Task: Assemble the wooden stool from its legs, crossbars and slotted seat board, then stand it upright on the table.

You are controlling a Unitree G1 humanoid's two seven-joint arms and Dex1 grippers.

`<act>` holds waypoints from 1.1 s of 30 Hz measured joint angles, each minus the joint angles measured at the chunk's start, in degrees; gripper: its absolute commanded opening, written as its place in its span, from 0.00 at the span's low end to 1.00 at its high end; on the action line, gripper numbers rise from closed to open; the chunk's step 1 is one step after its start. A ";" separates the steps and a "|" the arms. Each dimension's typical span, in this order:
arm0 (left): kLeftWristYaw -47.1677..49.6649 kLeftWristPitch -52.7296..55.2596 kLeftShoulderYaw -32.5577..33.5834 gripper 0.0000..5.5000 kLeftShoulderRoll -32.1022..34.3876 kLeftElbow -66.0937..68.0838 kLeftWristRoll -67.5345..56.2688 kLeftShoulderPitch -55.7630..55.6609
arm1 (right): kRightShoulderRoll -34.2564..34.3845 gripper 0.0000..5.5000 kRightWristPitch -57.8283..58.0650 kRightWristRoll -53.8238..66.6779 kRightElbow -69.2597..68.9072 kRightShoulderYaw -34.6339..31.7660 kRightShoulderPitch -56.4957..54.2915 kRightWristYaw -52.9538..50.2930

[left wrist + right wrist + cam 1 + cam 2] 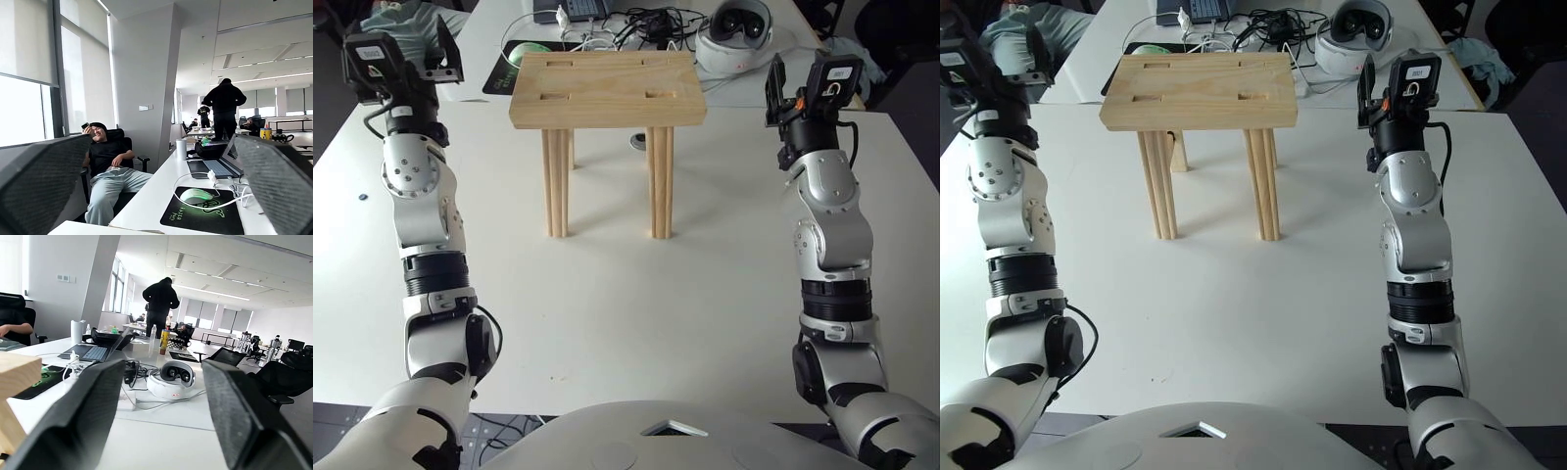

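Spread right tool, headset beyond

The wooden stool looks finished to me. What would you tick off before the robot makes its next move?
1. Stool standing upright on the table: ok.
2. Seat board sitting flat on the legs: ok.
3. Crossbars fully seated in their joints: cannot tell from this angle.
4. Left tool open and holding nothing: ok.
5. Right tool open and holding nothing: ok.
6. Both tools raised to either side, apart from the stool: ok.
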 measured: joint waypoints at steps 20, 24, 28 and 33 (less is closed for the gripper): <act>-0.70 -2.69 -1.71 0.98 -1.52 6.30 -1.65 -4.15 | 5.77 0.00 -1.55 -0.43 7.72 -5.02 -1.50 2.83; -0.96 -3.39 -1.70 0.98 -1.49 7.08 -1.67 -4.70 | 5.94 0.00 -1.54 -1.51 8.13 -5.65 -1.60 2.83; -0.95 -3.61 -1.69 0.98 -1.42 7.50 -1.66 -5.42 | 6.02 0.00 -1.49 -2.26 9.25 -5.92 -1.99 3.05; -0.60 -4.16 -1.72 0.98 -1.35 8.13 -1.47 -5.49 | 6.25 0.00 -1.49 -2.56 9.63 -5.95 -2.44 3.38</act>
